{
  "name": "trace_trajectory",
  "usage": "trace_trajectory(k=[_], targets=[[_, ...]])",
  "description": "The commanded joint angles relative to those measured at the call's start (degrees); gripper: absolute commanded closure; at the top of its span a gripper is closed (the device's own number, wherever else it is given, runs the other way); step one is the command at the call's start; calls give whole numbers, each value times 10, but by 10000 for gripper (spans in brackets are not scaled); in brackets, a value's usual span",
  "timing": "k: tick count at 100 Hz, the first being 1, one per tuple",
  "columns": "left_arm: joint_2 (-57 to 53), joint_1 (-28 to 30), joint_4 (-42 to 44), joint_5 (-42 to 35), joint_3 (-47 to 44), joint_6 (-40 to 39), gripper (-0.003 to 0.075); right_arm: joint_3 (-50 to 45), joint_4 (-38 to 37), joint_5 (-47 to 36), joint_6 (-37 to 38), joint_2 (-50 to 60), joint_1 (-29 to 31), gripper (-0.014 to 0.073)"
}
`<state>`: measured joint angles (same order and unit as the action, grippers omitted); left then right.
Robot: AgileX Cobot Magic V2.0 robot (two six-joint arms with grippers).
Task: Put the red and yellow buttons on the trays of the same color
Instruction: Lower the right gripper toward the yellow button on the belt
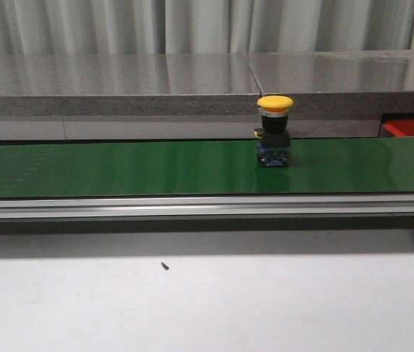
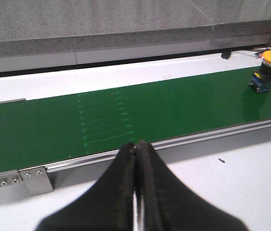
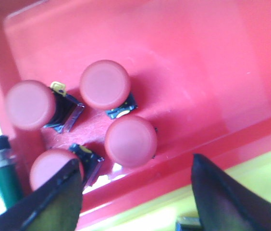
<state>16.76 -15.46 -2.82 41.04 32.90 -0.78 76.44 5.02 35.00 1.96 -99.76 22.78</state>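
On the green belt [image 1: 119, 167] a yellow button [image 1: 274, 132] stands unheld, while the left fingers [image 2: 138, 159] are pressed together, empty, well short of it. Over the red tray [image 3: 198, 57], holding four red buttons [image 3: 130, 141], the right fingers [image 3: 135, 192] are spread wide and empty. If the belt runs, the yellow button could be carried off or tipped by a late grasp.

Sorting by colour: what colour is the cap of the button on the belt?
Yellow; the button shows best in the front view.

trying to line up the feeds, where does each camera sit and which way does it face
Front view: low, facing forward across the green belt at the yellow button; no arm shows.
Left wrist view: on the left arm, looking along the belt; the shut left gripper shows.
Right wrist view: on the right arm, looking down into the red tray holding four red buttons; the open right gripper shows.
Shared: front and left wrist both show the yellow button on the belt.
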Motion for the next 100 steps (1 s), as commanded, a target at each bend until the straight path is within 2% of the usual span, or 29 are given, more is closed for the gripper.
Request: trace_trajectory(k=[1,23,39,70,100], targets=[[5,-4,-6,-40,14,-6,739,-2,-15,-26,-15,56,-3,101],[5,-4,-6,-40,14,-6,739,-33,-34,-14,-16,122,-40,101],[5,-4,-6,-40,14,-6,739,-33,-34,-7,-16,149,-91,101],[5,-4,-6,-40,14,-6,739,-33,-32,23,-16,153,-205,101],[5,-4,-6,-40,14,-6,739,-31,-31,65,-20,153,-290,101]])
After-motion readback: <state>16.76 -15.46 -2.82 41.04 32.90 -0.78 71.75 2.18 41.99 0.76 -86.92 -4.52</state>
